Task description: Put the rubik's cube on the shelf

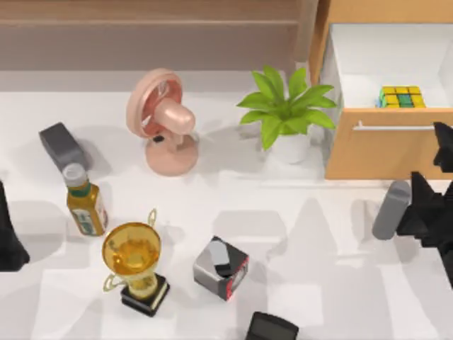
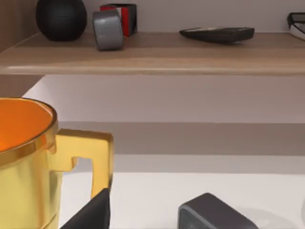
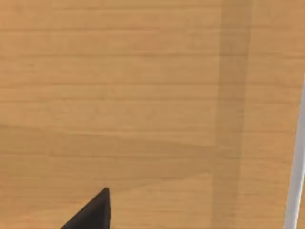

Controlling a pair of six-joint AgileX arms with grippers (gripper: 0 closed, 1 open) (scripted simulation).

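Observation:
The rubik's cube (image 1: pixel 401 97), yellow and green, lies inside the open white drawer (image 1: pixel 368 57) of the light-wood cabinet at the back right. The shelf (image 1: pixel 148 35) is the long brown ledge along the back left; its board top (image 2: pixel 152 52) also faces the left wrist camera. My right gripper (image 1: pixel 432 166) hovers in front of the drawer's front panel (image 3: pixel 143 95), open and holding nothing, its dark fingertip (image 3: pixel 95 210) close to the wood. My left arm (image 1: pixel 8 237) is parked at the left edge of the table.
On the table stand a pink fan (image 1: pixel 166 120), a potted plant (image 1: pixel 287 113), a bottle (image 1: pixel 85 202), a gold trophy (image 1: pixel 134 262), a grey-black-red box (image 1: pixel 221 268) and a grey cylinder (image 1: pixel 391 209). A black ball (image 2: pixel 61 16) and a remote (image 2: pixel 217 33) occupy the shelf.

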